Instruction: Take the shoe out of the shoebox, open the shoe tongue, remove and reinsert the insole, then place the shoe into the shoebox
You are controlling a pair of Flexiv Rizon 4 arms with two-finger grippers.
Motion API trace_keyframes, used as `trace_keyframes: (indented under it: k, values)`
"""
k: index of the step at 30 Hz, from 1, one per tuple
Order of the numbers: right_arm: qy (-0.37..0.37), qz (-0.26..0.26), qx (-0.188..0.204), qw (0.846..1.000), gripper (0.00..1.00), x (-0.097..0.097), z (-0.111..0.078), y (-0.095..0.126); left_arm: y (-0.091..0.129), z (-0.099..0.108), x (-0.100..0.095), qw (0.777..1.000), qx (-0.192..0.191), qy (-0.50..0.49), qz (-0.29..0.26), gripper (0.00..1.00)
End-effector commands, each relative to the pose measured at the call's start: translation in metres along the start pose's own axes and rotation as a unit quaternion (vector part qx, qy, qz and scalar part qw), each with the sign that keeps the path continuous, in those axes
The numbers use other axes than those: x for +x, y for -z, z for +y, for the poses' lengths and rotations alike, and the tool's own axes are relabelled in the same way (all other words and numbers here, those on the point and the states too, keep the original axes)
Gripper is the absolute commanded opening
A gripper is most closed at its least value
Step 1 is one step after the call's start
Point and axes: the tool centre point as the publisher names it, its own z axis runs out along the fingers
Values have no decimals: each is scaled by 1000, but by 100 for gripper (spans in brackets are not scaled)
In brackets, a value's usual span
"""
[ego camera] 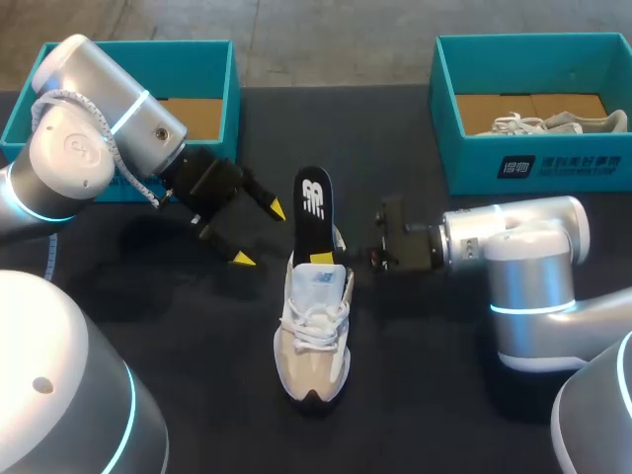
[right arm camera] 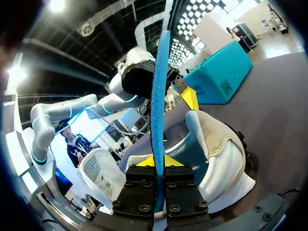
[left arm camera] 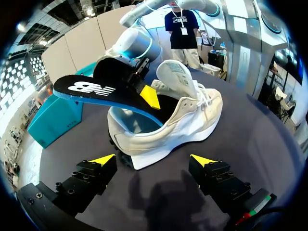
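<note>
Two teal shoeboxes are seen at the far side of a dark table [ego camera: 415,395]. The left shoebox [ego camera: 222,99], beyond the left gripper, is shown with only its cardboard floor. A second shoe [ego camera: 553,122] is held in the right shoebox [ego camera: 553,163].

A cream shoe [ego camera: 314,346] is stood upright mid-table, out of its box. It is placed just ahead of the left gripper [ego camera: 259,234], whose jaws are spread wide with nothing between them.

The black insole [ego camera: 313,197] is clamped edge-on between the jaws of the right gripper [right arm camera: 160,161]. Its logo end is raised clear of the shoe and its other end is lodged inside. The tongue [left arm camera: 175,77] is lifted up from the opening.

Unboxing and tongue-opening are judged done. Whether the insole is being drawn out or fed back cannot be told. Seating it and boxing the shoe are judged left. Bare table is offered around the toe, well away from any edge, and the box walls are judged the nearest obstacles.
</note>
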Motion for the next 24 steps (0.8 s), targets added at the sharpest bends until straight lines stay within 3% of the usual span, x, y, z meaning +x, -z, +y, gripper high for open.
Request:
trace_keyframes:
  k: [1,13,16,24]
  values:
    - [-1,2,7,1000,0,-1,-1,0,0,0,0,1000,-2,0,0,100]
    - [2,10,0,1000,1,0,1,-2,0,0,0,1000,-2,0,0,100]
    - [5,11,-4,1000,18,0,2,-2,0,0,0,1000,-2,0,0,100]
    - [15,12,-6,1000,18,1,11,-5,0,0,0,1000,-2,0,0,100]
